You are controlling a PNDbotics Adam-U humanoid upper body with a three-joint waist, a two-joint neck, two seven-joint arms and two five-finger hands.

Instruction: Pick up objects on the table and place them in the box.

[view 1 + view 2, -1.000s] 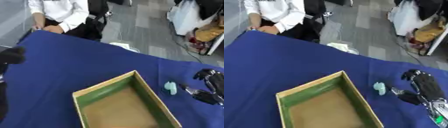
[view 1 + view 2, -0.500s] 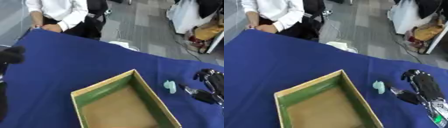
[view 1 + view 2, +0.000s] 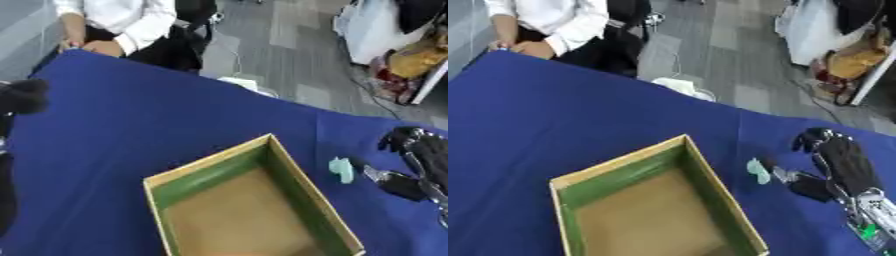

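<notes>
- At the near edge of the blue table (image 3: pixel 579 110) sat the box (image 3: pixel 707 185), open-topped, green inside its walls with a bare brown floor and nothing in it that showed
- Just right of the box's right wall lay the one object to be seen, a small pale green thing (image 3: pixel 757 171), flat on the cloth and apart from the wall
- Its long axis ran roughly near-to-far, almost in line with that wall; which end was its front could not be told
- Right of the object came the right hand (image 3: pixel 843 167), back upward, fingers curled and their tips pointing left, thumb (image 3: pixel 805 189) reaching out toward the object, nothing held
- So the object lay to that hand's left, between its thumb and the box, near the thumb tip; contact could not be told
- The right hand was by far the nearer; a short leftward reach looked enough
- At the far left edge the left hand (image 3: pixel 24 96) showed only as a dark blurred mass, well apart from the object; its fingers could not be made out
</notes>
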